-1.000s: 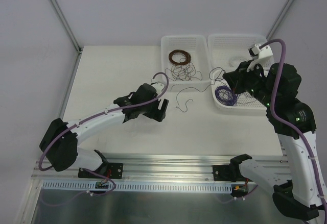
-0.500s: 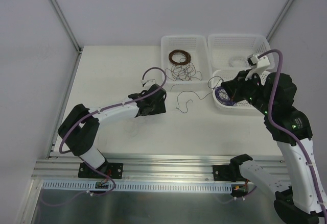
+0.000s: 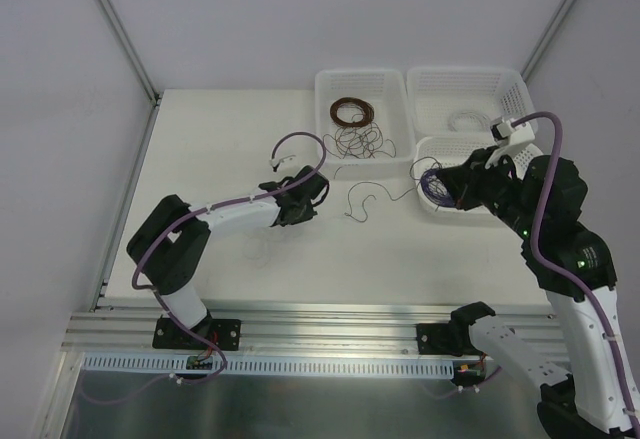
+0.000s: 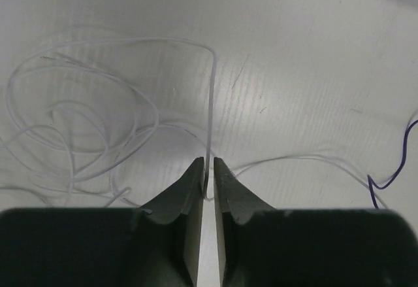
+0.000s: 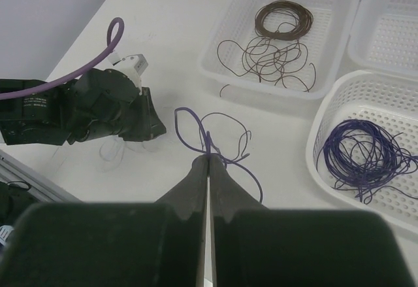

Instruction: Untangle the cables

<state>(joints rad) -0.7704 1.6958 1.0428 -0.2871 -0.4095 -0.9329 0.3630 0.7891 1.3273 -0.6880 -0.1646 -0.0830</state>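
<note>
A loose purple strand lies looped on the table point(image 3: 362, 202). My right gripper point(image 5: 208, 157), hovering at the near basket's left edge point(image 3: 432, 179), is shut on the purple strand and holds it up off the table. My left gripper point(image 4: 207, 163) is down at the table point(image 3: 303, 209), left of the purple strand. Its jaws are closed to a narrow slit on a thin white wire point(image 4: 210, 104) that lies in loose loops there. One purple end point(image 4: 385, 181) shows at the right of the left wrist view.
The back left basket point(image 3: 322, 89) holds a brown coil point(image 3: 352, 112) and loose dark wire point(image 3: 362, 141). In the near right basket point(image 5: 320, 123) lies a purple coil point(image 5: 359, 150). The back right basket point(image 3: 465, 79) holds a pale wire point(image 3: 465, 119).
My left gripper has dropped to the table and closed on the white wire. My right arm has come down a little, still shut on the purple strand.
</note>
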